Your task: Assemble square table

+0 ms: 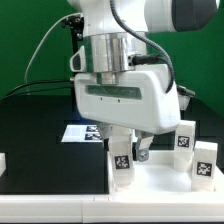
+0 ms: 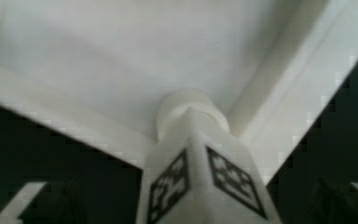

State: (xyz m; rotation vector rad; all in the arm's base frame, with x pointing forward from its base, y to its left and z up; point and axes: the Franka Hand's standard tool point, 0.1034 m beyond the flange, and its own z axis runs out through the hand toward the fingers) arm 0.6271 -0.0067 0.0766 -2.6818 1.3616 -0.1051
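A white tagged leg (image 1: pixel 121 160) stands upright in a corner of the white square slab (image 1: pixel 160 180), at the exterior view's lower middle. My gripper (image 1: pixel 131 152) hangs straight over it. The wrist view looks down along the leg (image 2: pixel 202 170) to where it meets the slab's ribbed corner (image 2: pixel 140 60). My fingertips (image 2: pixel 25 205) show only at the picture's edges, with dark gaps between them and the leg. The jaws stand open on either side of the leg without touching it.
Two more white tagged legs (image 1: pixel 184 135) (image 1: pixel 205 165) stand at the exterior view's right by the slab. The marker board (image 1: pixel 80 132) lies on the black table behind the gripper. A white border bar (image 1: pixel 3 162) sits at the left edge.
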